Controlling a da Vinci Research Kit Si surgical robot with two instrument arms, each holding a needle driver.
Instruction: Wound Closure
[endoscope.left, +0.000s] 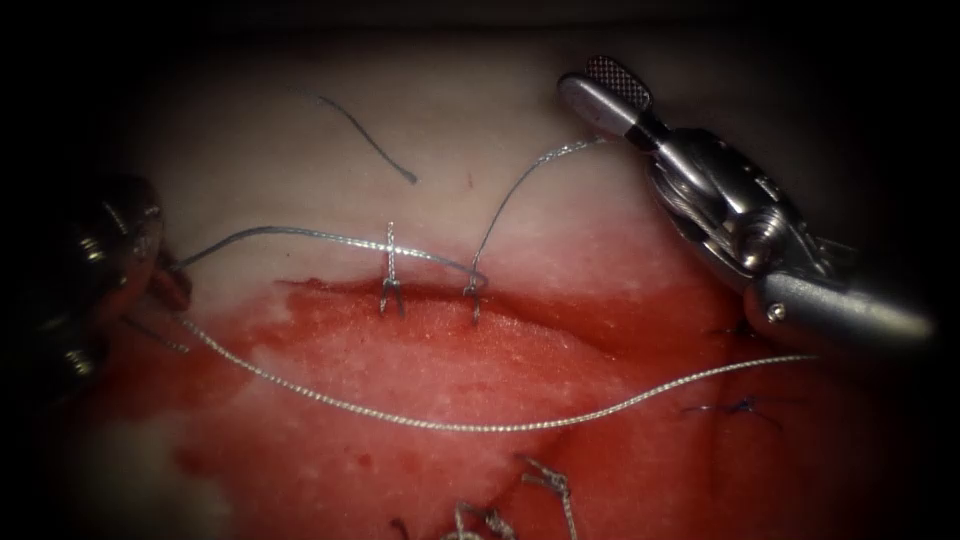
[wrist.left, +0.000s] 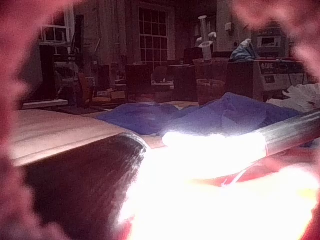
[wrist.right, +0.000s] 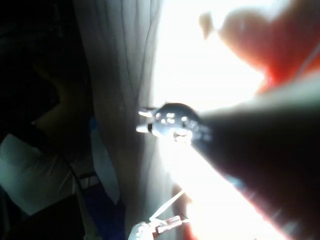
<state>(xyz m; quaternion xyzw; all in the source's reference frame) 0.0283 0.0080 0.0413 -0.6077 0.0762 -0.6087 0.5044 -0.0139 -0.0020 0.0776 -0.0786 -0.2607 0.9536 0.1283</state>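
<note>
right tool (endoscope.left: 612, 92) is sitting open above the cut (endoscope.left: 440, 295), touching thread (endoscope.left: 520, 185) | left tool (endoscope.left: 150, 265): grip hidden, cannot tell | needle: cannot tell where | risk: loose thread snagging, pulling stitches (endoscope.left: 392, 290)

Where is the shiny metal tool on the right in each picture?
Endoscope view: the right arm's shiny metal tool enters from the right, hand open, above the cut.
Right wrist view: same tool, seen along its dark shaft.
Left wrist view: a grey rod may be its shaft; I cannot tell.
Shared landmark: the pale tissue with red fluid.
</note>
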